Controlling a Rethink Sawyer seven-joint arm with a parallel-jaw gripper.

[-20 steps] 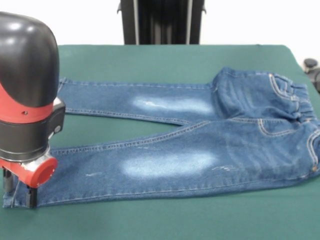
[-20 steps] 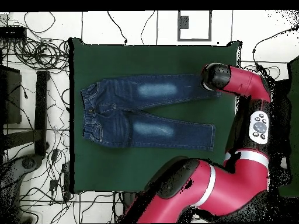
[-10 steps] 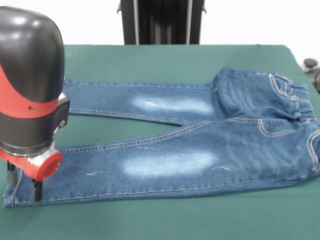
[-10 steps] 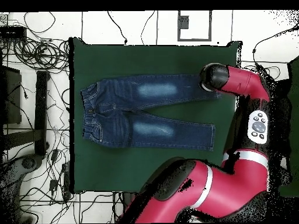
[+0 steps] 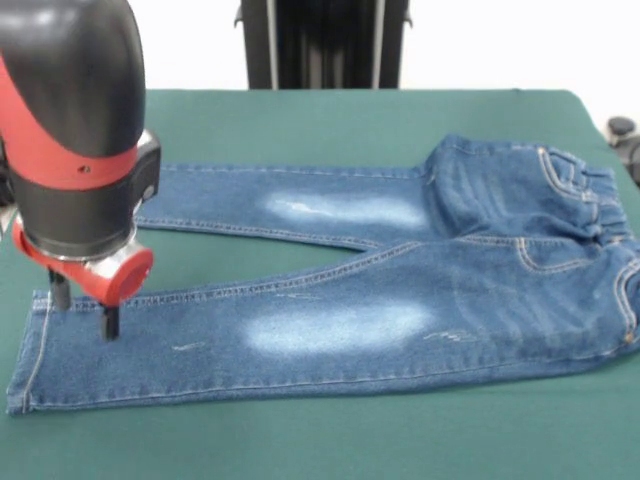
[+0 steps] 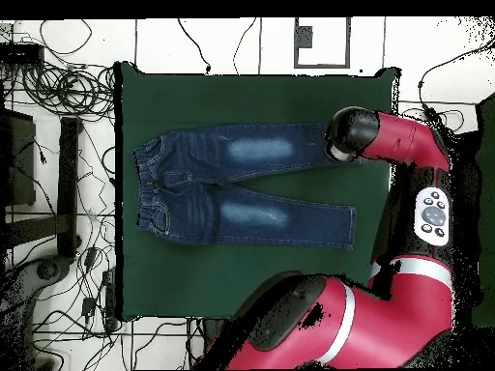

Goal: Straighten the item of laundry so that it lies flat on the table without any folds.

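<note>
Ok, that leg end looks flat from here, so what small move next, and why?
Probably lift the gripper clear and start it toward the waistband end. It hangs open over the hem end of one leg of the jeans, gripping nothing, and both legs seem to lie flat on the table. The one fold left appears to be at the far hip, where the denim laps over itself.

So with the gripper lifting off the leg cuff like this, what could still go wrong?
The gripper hangs with open fingers just above the near leg of the jeans; a low sideways move could snag the denim and drag a fold back in. The waistband end looks bunched, with the seat folded over, so stopping now may leave the jeans not fully flat on the table.
</note>
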